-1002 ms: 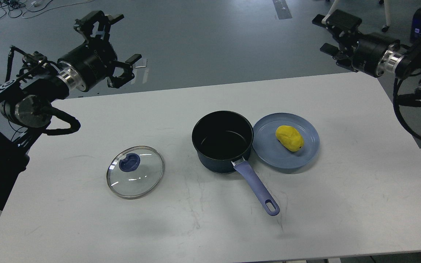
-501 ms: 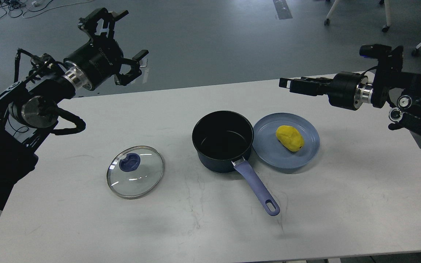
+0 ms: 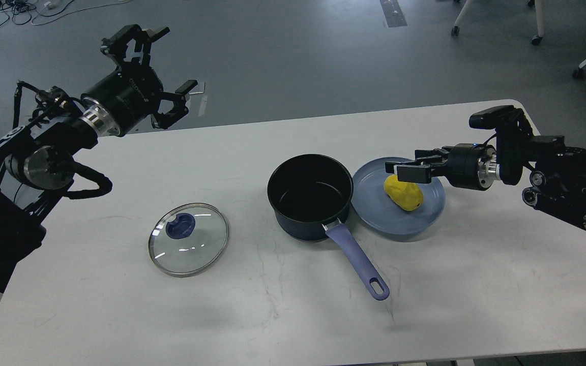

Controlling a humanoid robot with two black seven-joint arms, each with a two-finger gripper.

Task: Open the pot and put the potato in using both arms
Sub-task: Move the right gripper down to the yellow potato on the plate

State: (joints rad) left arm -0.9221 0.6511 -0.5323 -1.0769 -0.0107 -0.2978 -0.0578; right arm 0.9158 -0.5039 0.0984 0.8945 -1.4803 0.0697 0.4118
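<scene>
Pot (image 3: 309,197) stands open on the table (image 3: 476,284), its lid (image 3: 188,238) set aside. Still left: the potato (image 3: 403,193) lies on the plate (image 3: 428,213) beneath the right gripper (image 3: 405,170), whose fingers are open, though how wide cannot be told. The left gripper (image 3: 163,68) hangs spread, empty.

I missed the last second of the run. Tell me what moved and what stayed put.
The right end effector swung down from high beyond the table's far right corner to just over the potato on the plate; no grasp is visible yet. The left end effector only shifted slightly, open and empty. Pot, lid, potato and plate did not move.
</scene>
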